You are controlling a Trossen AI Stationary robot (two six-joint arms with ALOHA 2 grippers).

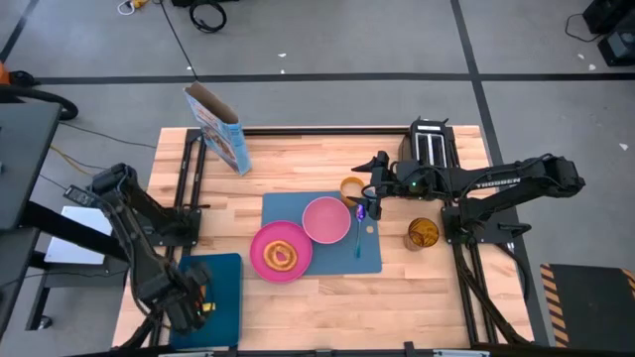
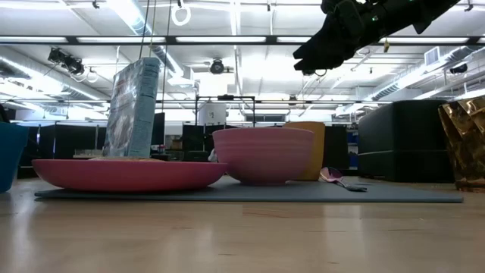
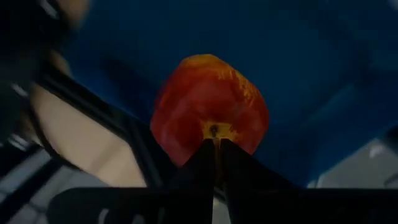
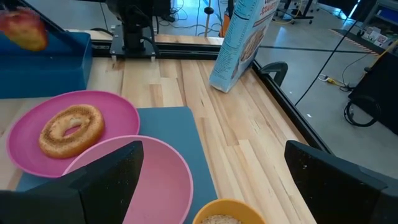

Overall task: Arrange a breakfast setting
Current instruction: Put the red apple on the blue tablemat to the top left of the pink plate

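Red-orange apple (image 3: 208, 106), yellow-streaked, over dark-blue tray (image 3: 323, 74)

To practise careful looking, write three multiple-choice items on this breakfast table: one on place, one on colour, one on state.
1. Where does the bread ring lie?
A on the plate
B in the bowl
C on the tray

2. What colour is the bowl?
A blue
B pink
C orange

3. How is the right end effector?
A open
B shut on the spoon
C shut on the cup

Answers:
1 A: the bread ring rests on the plate.
2 B: the bowl is pink.
3 A: the right end effector shows fingers wide apart, holding nothing.
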